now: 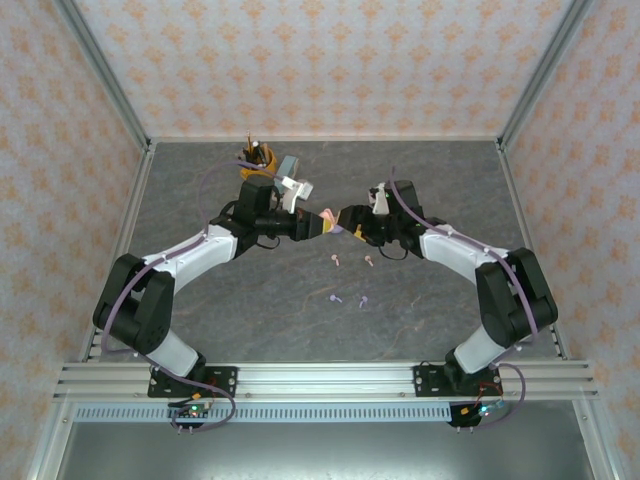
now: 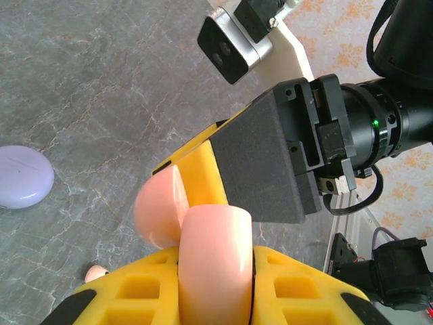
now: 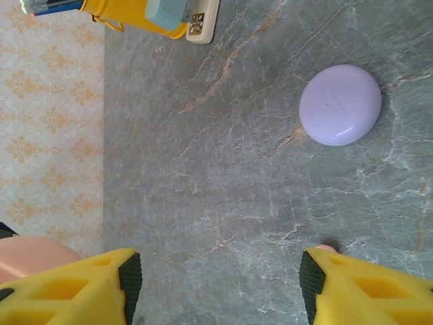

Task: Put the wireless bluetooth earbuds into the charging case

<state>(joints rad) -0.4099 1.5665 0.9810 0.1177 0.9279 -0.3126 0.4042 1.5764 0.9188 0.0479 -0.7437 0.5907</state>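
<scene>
Both arms stretch to mid-table, wrists nearly nose to nose. The left gripper (image 1: 318, 226) is clamped hard on the pink charging case (image 2: 211, 233), whose two halves look parted. The right gripper (image 3: 220, 271) has its fingers spread wide with only table between them, and one black-padded finger (image 2: 264, 162) sits right against the case.

Loose on the grey table (image 1: 430, 180), nearer the bases, lie two pink earbuds (image 1: 338, 261) and two lilac earbuds (image 1: 336, 298). A lilac round case (image 3: 340, 105) lies flat nearby. A yellow pen cup (image 1: 255, 158) stands at the back; the mark on the white item (image 3: 201, 15) beside it is too small to read.
</scene>
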